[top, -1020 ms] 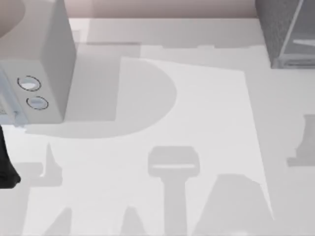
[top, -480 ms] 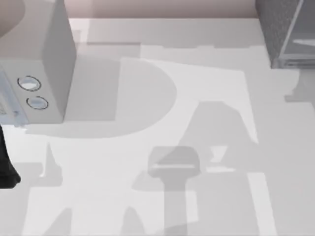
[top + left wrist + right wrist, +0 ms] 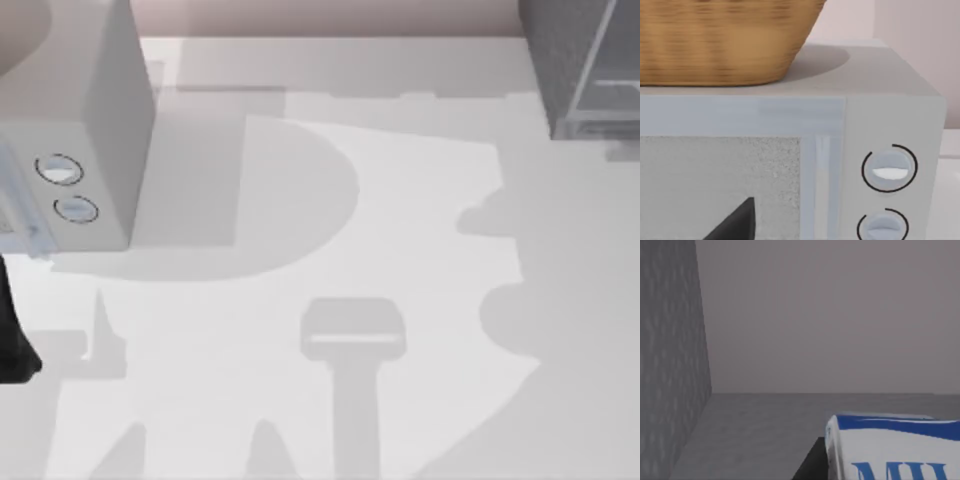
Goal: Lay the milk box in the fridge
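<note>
Nearest me, at the left edge of the table, the left arm hangs parked just in front of the microwave. From its wrist, the left gripper shows as a dark tip close to the microwave's door, but I cannot tell whether its grip is open or closed. The microwave's two round dials sit beside the door, one above the other, and a woven basket stands on its roof.

Broad grey shadows lie across the bare middle of the table.

Farther off, the fridge stands at the table's far right corner, dark and speckled, with a pale frame. The right wrist view looks into it. The right gripper is clamped on the milk box, with a dark finger pressed to the carton's side. The carton is inside the cabinet, over the grey floor, its blue lettering facing the camera. A speckled wall rises to one side, and the plain back wall stands well beyond. Whether the carton touches the floor I cannot tell.
</note>
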### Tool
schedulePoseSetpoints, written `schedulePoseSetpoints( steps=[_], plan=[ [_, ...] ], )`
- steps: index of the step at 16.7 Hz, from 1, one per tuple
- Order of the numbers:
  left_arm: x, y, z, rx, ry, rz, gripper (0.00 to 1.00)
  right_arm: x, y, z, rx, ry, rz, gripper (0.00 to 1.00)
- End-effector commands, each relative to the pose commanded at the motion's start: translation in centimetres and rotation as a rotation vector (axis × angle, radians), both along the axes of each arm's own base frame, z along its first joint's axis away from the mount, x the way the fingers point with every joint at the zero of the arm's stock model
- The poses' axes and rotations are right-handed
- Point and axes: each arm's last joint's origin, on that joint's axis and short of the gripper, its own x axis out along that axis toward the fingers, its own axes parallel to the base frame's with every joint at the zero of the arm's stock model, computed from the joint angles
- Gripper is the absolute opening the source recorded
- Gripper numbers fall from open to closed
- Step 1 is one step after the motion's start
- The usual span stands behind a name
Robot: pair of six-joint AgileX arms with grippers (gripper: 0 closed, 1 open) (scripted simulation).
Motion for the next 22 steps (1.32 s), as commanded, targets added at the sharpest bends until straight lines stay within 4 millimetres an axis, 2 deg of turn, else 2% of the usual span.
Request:
schedulePoseSetpoints(
  steps=[3, 5, 11, 13, 18, 22],
  plan=[
    [0.0, 0.0, 0.0, 0.000, 0.000, 0.000, 1.00, 1.6, -1.2, -3.3, 0.001, 0.009, -0.001, 0.00],
    [0.0, 0.0, 0.0, 0.000, 0.000, 0.000, 1.00, 2.0, -1.5, -4.4, 0.000, 0.010, -0.002, 0.00],
    [0.0, 0.0, 0.0, 0.000, 0.000, 0.000, 1.00, 2.1, -1.4, -4.7, 0.002, 0.017, 0.003, 0.00],
    [0.0, 0.0, 0.0, 0.000, 0.000, 0.000, 1.00, 2.8, -1.4, -4.9, 0.000, 0.025, 0.003, 0.00],
    [0.0, 0.0, 0.0, 0.000, 0.000, 0.000, 1.00, 7.5, -1.7, -4.9, 0.006, 0.036, 0.005, 0.00],
    [0.0, 0.0, 0.0, 0.000, 0.000, 0.000, 1.00, 11.7, -1.7, -3.7, 0.005, 0.021, 0.004, 0.00]
  ],
)
